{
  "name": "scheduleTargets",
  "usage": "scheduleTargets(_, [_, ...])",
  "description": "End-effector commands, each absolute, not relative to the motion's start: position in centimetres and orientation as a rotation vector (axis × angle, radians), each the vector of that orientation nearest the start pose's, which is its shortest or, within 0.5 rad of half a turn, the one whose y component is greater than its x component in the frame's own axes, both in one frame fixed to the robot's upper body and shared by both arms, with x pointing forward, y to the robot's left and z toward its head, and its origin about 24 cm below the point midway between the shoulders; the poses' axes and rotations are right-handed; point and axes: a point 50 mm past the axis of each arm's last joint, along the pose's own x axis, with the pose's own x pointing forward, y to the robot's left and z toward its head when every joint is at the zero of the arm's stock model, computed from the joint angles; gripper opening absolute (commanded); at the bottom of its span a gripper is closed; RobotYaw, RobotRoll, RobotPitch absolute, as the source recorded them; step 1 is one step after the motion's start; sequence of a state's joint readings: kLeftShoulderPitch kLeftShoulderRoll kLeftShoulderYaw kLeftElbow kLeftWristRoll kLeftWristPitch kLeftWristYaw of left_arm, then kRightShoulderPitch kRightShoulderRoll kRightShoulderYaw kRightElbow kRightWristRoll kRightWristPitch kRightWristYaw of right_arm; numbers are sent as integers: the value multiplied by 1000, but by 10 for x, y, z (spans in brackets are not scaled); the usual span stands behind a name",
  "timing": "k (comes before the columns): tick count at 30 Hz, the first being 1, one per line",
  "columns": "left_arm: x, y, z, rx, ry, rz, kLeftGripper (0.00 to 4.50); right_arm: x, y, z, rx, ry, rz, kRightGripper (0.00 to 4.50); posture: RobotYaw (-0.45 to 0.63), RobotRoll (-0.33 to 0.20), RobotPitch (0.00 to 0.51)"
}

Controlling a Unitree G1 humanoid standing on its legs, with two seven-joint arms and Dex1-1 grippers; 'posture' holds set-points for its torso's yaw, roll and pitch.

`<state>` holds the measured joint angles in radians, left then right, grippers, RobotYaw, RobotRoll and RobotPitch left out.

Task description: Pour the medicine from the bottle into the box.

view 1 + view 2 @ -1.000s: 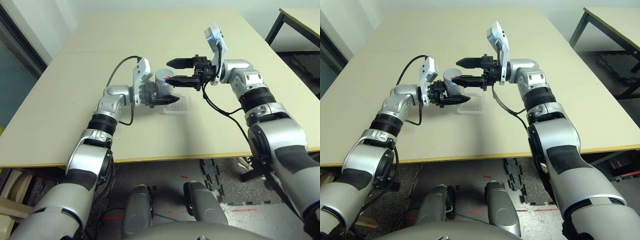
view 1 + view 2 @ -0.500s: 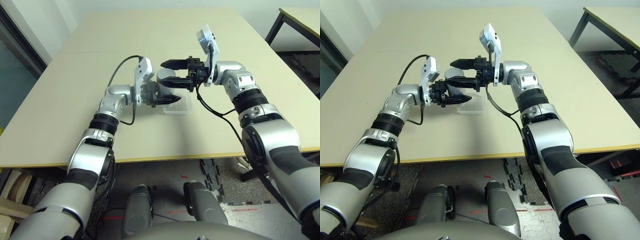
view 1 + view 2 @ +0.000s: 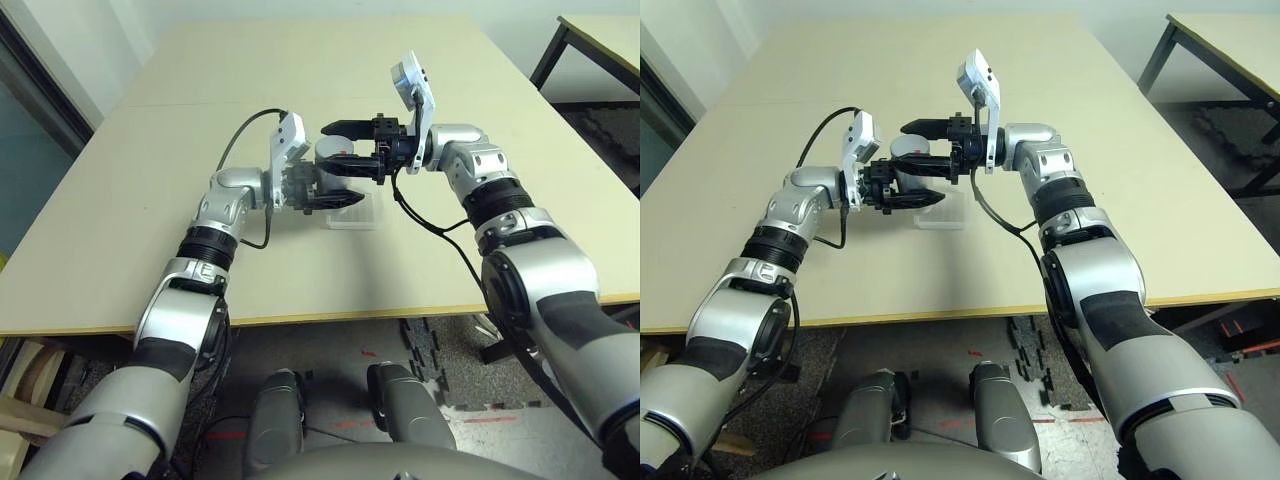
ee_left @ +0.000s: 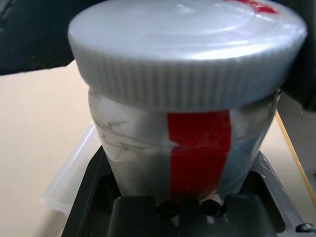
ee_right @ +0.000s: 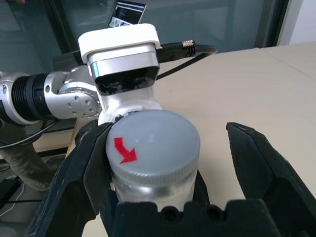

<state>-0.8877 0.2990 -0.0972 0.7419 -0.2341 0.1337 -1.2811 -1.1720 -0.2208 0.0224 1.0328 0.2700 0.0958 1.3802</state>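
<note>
My left gripper [image 3: 336, 192] is shut on the body of the silver-grey bottle [image 3: 332, 168], which has a red stripe [image 4: 197, 148] and stands upright just above the table. Its ribbed grey cap [image 5: 153, 143], marked with a red arrow, is still on, so the medicine is hidden. From the right, my right gripper [image 3: 330, 147] reaches in open, one finger on each side of the cap. One of those fingers [image 5: 256, 168] stands apart from it. The clear shallow box [image 3: 358, 212] lies on the table right under and beside the bottle.
The beige table [image 3: 150, 200] stretches wide to the left and behind the grippers. A black cable [image 3: 425, 215] hangs from my right wrist and runs back along the forearm. A second table [image 3: 600, 35] stands off to the far right.
My right gripper has moved left, bringing its open fingers around the bottle's cap. My left gripper has kept the bottle in about the same place.
</note>
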Motion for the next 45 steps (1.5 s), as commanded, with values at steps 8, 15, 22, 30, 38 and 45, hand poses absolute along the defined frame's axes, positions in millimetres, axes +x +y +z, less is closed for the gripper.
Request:
scheduleTargets(8, [358,126,148,131,71,-1379,2715,387,-119,195,-14,28,1380,4500,-175,0,75])
scheduleTargets(15, [359,130,146,130,76,-1366,2716,389,-140,197,-16,53,1336,4500,-171,0,76])
scheduleTargets(22, [361,133,144,131,87,-1339,2716,388,-148,199,-41,59,1344,4500,-171,0,75])
scheduleTargets(30, [366,132,144,136,88,-1320,2716,382,-134,208,-54,22,1482,4500,-180,0,74])
scheduleTargets(38, [366,124,144,141,83,-1336,2716,381,-113,211,-51,-8,1528,4500,-186,0,75])
scheduleTargets(45, [366,118,144,142,81,-1351,2716,380,-101,212,-48,-19,1547,4500,-186,0,75])
